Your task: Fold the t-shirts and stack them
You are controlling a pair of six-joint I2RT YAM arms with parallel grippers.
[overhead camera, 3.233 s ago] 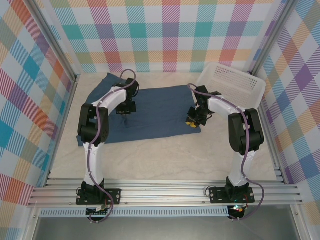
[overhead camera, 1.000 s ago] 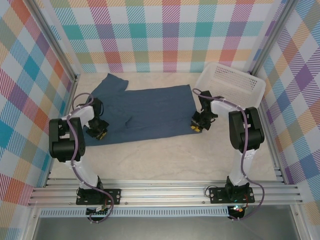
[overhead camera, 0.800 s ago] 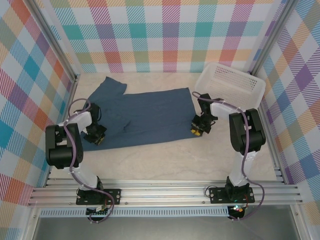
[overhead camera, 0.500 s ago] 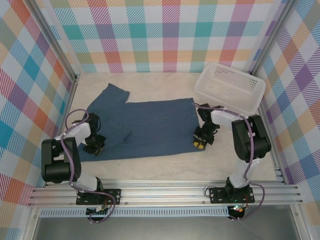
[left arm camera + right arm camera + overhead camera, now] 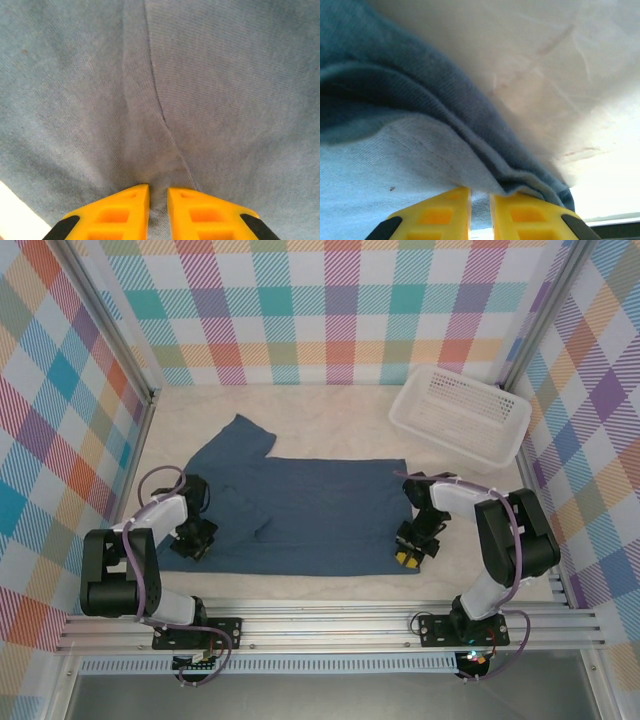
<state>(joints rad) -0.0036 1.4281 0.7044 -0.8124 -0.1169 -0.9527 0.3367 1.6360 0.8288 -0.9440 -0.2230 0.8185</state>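
Left gripper (image 5: 158,194) and right gripper (image 5: 480,196) each pressed on the t-shirt (image 5: 310,515), fingers apart; cloth showed between the pads, frames cropping all 4 fingers.

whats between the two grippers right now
The t-shirt lies flat across the whole stretch, left gripper to right gripper, each part open on its fabric; the top external view shows it.

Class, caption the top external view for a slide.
Left gripper and right gripper press on the near edge of a slate-blue t-shirt spread on the table; white basket behind.
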